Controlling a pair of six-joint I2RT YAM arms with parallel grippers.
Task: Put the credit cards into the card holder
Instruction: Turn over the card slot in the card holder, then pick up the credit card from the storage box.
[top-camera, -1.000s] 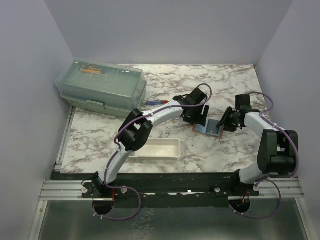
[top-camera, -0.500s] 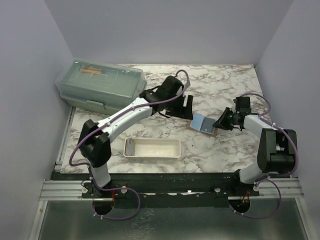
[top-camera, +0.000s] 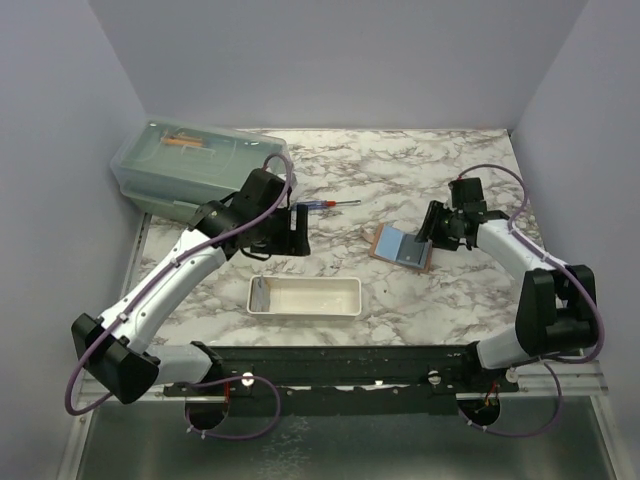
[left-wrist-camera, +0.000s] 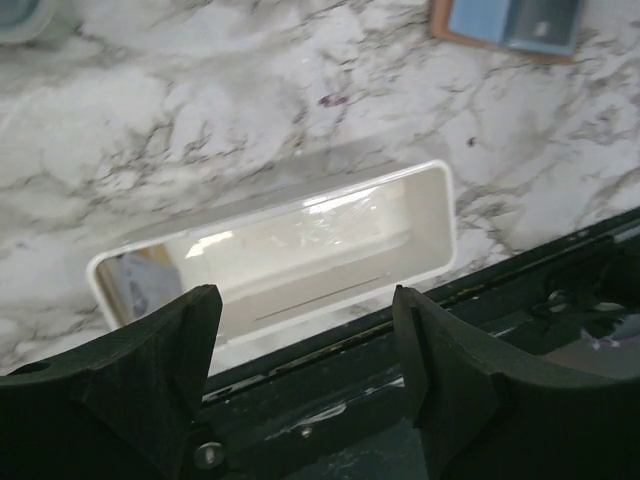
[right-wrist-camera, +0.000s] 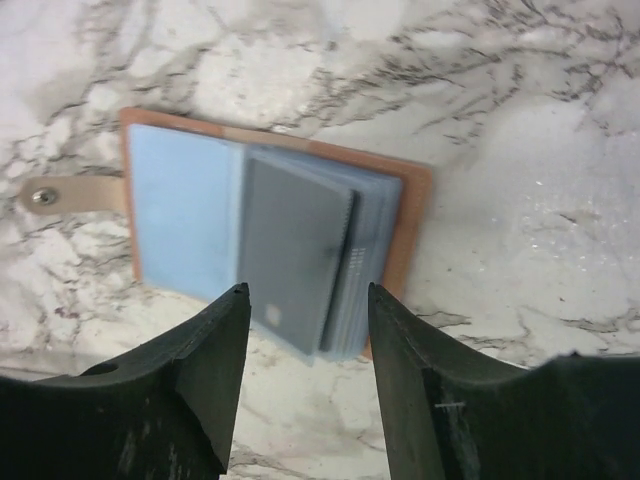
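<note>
The card holder (right-wrist-camera: 413, 215) lies open and flat on the marble table (top-camera: 440, 170), right of centre. The right gripper (right-wrist-camera: 306, 292) hangs just over its right half with the jaws apart — closed on nothing. In the right wrist view the two black fingertips frame the near edge of the credit cards (right-wrist-camera: 295, 250). These are a fanned blue-grey stack on the half of the holder at the right of that view, with a darker card uppermost and slightly askew.

Seen from above, the holder's long axis runs across the table, left to right, with its right end a touch nearer the arms' bases. A tan strap (right-wrist-camera: 70, 195) with a stud sticks out of its left short edge; the wrist view shows it.

The top view alone shows the left gripper (top-camera: 297, 228) well left of the holder, jaws wide and empty, near the white tray (top-camera: 355, 298). Its own camera looks into that tray — a flat blue-grey piece (left-wrist-camera: 130, 285) lies at one end.
</note>
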